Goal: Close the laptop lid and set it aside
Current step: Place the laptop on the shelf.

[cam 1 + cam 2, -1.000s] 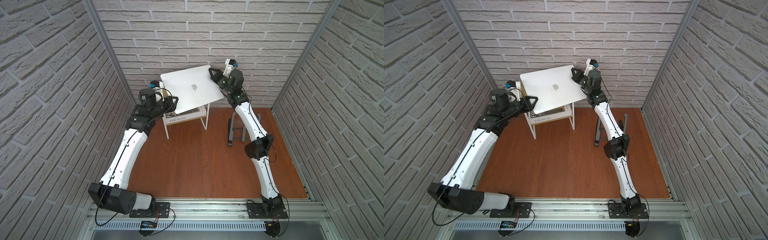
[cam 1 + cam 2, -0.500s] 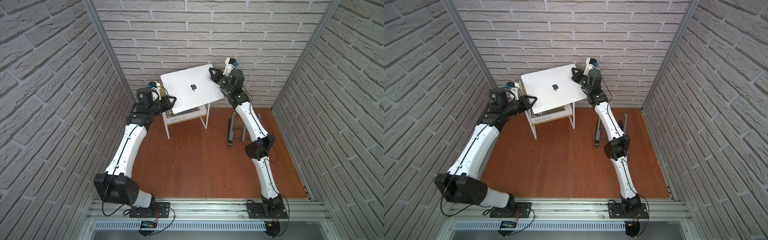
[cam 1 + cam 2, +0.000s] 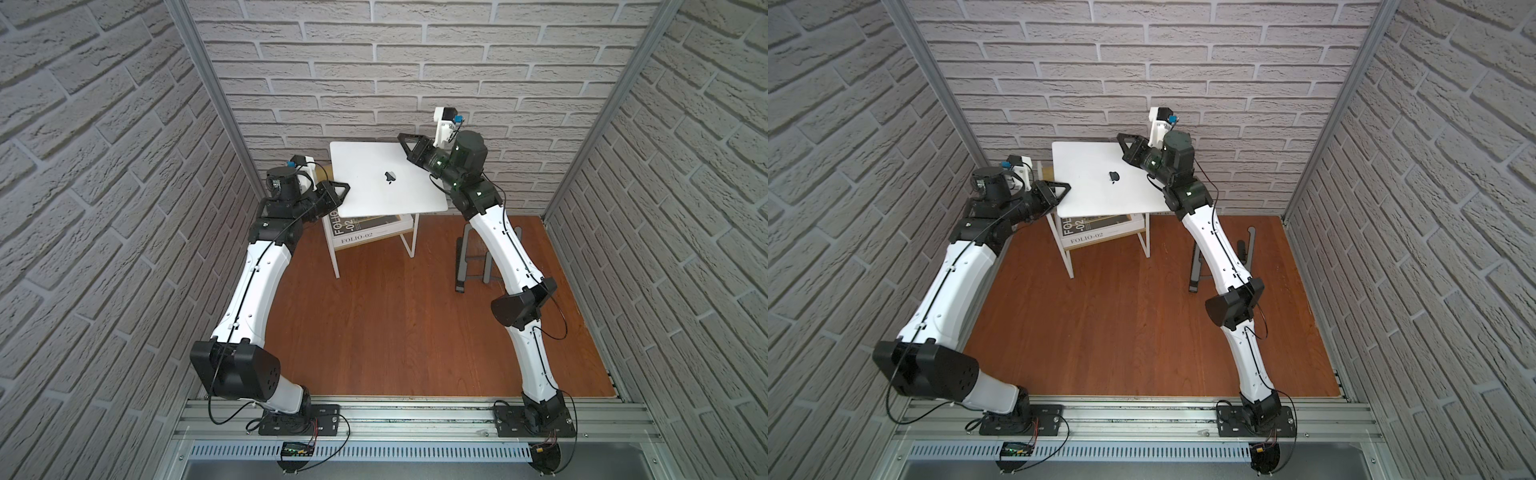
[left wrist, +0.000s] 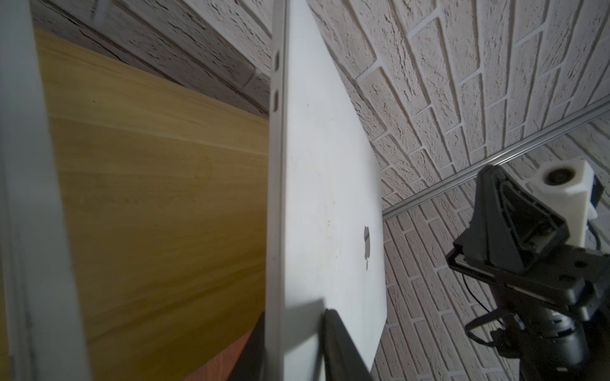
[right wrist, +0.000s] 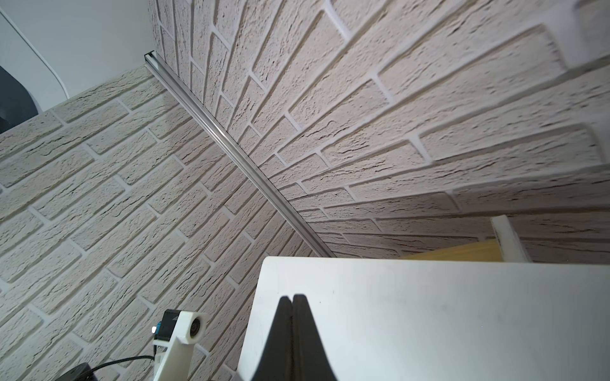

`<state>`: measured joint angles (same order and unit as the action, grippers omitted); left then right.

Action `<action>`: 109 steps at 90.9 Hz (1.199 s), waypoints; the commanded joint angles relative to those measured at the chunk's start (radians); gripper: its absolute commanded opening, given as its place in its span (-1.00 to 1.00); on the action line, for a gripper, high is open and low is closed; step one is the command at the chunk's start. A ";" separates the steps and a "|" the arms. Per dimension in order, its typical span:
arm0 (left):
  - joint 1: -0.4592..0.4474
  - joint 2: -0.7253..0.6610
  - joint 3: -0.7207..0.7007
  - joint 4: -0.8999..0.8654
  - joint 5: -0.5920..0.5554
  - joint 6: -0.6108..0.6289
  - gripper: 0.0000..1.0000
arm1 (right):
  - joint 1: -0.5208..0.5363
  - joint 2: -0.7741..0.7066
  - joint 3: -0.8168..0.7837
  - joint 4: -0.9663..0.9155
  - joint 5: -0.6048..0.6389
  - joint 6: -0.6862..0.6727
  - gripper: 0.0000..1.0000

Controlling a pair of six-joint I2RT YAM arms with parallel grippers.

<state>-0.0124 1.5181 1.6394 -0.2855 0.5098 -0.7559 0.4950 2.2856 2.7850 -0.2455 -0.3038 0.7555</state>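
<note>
The red-brown wooden worktop [image 3: 374,324] is carrying a small white-framed side table with a pale wooden top [image 3: 334,257]. The thin silver-white rectangular laptop [image 3: 374,199] is being held in the air above that table, slightly askew. Its plain silver-white laptop lid [image 4: 330,198] is facing up and is already folded shut. The laptop is not resting flat on the table.

A dark grey folding stand [image 3: 473,266] is sitting on the worktop, well apart to the right. A white book [image 3: 361,232] is lying on the table's lower shelf.

The laptop's long axis is running across the scene from one arm to the other. The left hand [image 3: 343,189] is clamping the left short edge, one finger above and one below, so the whole body is reaching away from it towards the right. The right hand [image 3: 403,137] is pinched closed on nothing and seems to be resting on the lid near its far right corner. By my judgement the carry aside is depending on the left hand alone.

The book is reading "FOLIO-02" on its spine and its cover. A dark apple logo [image 3: 390,176] is showing on the lid.
</note>
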 commanded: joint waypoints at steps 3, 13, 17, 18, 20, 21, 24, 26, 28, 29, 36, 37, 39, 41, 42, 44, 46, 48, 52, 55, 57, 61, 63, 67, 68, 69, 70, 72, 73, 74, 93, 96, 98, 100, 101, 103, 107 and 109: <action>0.050 0.040 0.037 0.086 -0.107 -0.055 -1.00 | -0.002 -0.128 0.013 -0.147 -0.045 -0.093 -0.93; 0.051 0.052 0.062 0.077 -0.119 -0.072 -1.00 | 0.014 -0.212 -0.030 -0.326 -0.058 -0.184 -0.89; 0.051 0.056 0.071 0.075 -0.122 -0.075 -1.00 | 0.021 -0.256 -0.086 -0.376 -0.060 -0.212 -0.86; 0.052 0.057 0.073 0.074 -0.124 -0.077 -1.00 | 0.022 -0.270 -0.112 -0.381 -0.060 -0.218 -0.85; 0.053 0.060 0.077 0.072 -0.128 -0.081 -1.00 | 0.027 -0.291 -0.156 -0.384 -0.057 -0.226 -0.85; 0.054 0.061 0.078 0.071 -0.130 -0.084 -1.00 | 0.028 -0.315 -0.189 -0.384 -0.052 -0.231 -0.85; 0.056 0.065 0.082 0.070 -0.137 -0.092 -1.00 | 0.037 -0.372 -0.273 -0.372 -0.040 -0.248 -0.85; 0.057 0.066 0.088 0.071 -0.139 -0.095 -1.00 | 0.045 -0.400 -0.334 -0.356 -0.024 -0.263 -0.86; 0.057 0.069 0.093 0.073 -0.137 -0.098 -1.00 | 0.053 -0.435 -0.385 -0.336 -0.006 -0.278 -0.86; 0.058 0.070 0.097 0.072 -0.136 -0.099 -1.00 | 0.057 -0.449 -0.412 -0.328 0.005 -0.284 -0.86; 0.060 0.078 0.122 0.051 -0.146 -0.102 -1.00 | 0.081 -0.529 -0.553 -0.301 0.050 -0.328 -0.88; 0.059 0.079 0.124 0.049 -0.147 -0.101 -1.00 | 0.085 -0.538 -0.571 -0.300 0.053 -0.332 -0.88; 0.060 0.080 0.128 0.047 -0.149 -0.100 -1.00 | 0.089 -0.553 -0.599 -0.298 0.061 -0.338 -0.88; 0.062 0.080 0.130 0.043 -0.151 -0.100 -1.00 | 0.093 -0.565 -0.622 -0.296 0.068 -0.340 -0.87; 0.062 0.081 0.130 0.043 -0.153 -0.101 -1.00 | 0.095 -0.575 -0.632 -0.295 0.071 -0.341 -0.87; 0.065 0.079 0.129 0.041 -0.156 -0.101 -1.00 | 0.097 -0.592 -0.668 -0.283 0.074 -0.343 -0.85; 0.067 0.077 0.126 0.040 -0.159 -0.102 -1.00 | 0.103 -0.605 -0.701 -0.269 0.074 -0.347 -0.82; 0.069 0.075 0.123 0.041 -0.162 -0.104 -1.00 | 0.109 -0.617 -0.733 -0.257 0.074 -0.357 -0.77; 0.075 0.070 0.115 0.046 -0.165 -0.109 -1.00 | 0.127 -0.646 -0.790 -0.228 0.074 -0.413 -0.67; 0.080 0.066 0.106 0.050 -0.164 -0.116 -1.00 | 0.142 -0.660 -0.828 -0.206 0.079 -0.465 -0.59; 0.083 0.063 0.101 0.056 -0.162 -0.121 -1.00 | 0.153 -0.670 -0.852 -0.199 0.094 -0.495 -0.54; 0.089 0.055 0.087 0.058 -0.163 -0.129 -1.00 | 0.170 -0.680 -0.875 -0.210 0.130 -0.559 -0.46; 0.092 0.050 0.079 0.059 -0.167 -0.134 -1.00 | 0.178 -0.681 -0.878 -0.225 0.145 -0.585 -0.44; 0.096 0.037 0.053 0.079 -0.172 -0.141 -1.00 | 0.183 -0.681 -0.881 -0.247 0.160 -0.614 -0.42; 0.098 0.032 0.044 0.084 -0.173 -0.143 -1.00 | 0.183 -0.681 -0.883 -0.250 0.167 -0.618 -0.42; 0.099 0.028 0.036 0.089 -0.173 -0.145 -1.00 | 0.183 -0.683 -0.885 -0.252 0.171 -0.621 -0.42; 0.100 0.025 0.030 0.092 -0.174 -0.148 -1.00 | 0.183 -0.683 -0.889 -0.251 0.173 -0.623 -0.42; 0.102 0.017 0.018 0.097 -0.179 -0.151 -1.00 | 0.183 -0.687 -0.900 -0.247 0.176 -0.628 -0.42; 0.103 0.013 0.014 0.098 -0.182 -0.151 -1.00 | 0.183 -0.691 -0.910 -0.240 0.175 -0.629 -0.42; 0.104 0.011 0.008 0.099 -0.184 -0.153 -1.00 | 0.183 -0.695 -0.917 -0.237 0.172 -0.631 -0.42; 0.112 -0.038 -0.101 0.169 -0.204 -0.183 -1.00 | 0.185 -0.779 -1.091 -0.117 0.211 -0.599 -0.43; 0.113 -0.038 -0.111 0.182 -0.197 -0.186 -1.00 | 0.185 -0.787 -1.107 -0.108 0.219 -0.598 -0.42; 0.112 -0.038 -0.114 0.183 -0.193 -0.187 -1.00 | 0.185 -0.792 -1.117 -0.104 0.222 -0.598 -0.43; 0.113 -0.038 -0.116 0.178 -0.193 -0.187 -1.00 | 0.185 -0.796 -1.125 -0.104 0.227 -0.597 -0.42; 0.112 -0.037 -0.118 0.177 -0.194 -0.187 -1.00 | 0.185 -0.798 -1.127 -0.105 0.230 -0.596 -0.42; 0.111 -0.034 -0.121 0.174 -0.194 -0.189 -1.00 | 0.185 -0.801 -1.133 -0.106 0.237 -0.592 -0.42; 0.110 -0.035 -0.131 0.170 -0.192 -0.189 -1.00 | 0.185 -0.811 -1.148 -0.100 0.244 -0.584 -0.42; 0.109 -0.036 -0.135 0.171 -0.192 -0.188 -1.00 | 0.184 -0.816 -1.158 -0.093 0.243 -0.581 -0.42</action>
<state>0.0933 1.4982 1.5330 -0.1871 0.3752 -1.0313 0.6777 1.5177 1.6581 -0.4286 -0.0994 0.1722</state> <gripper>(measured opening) 0.238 0.288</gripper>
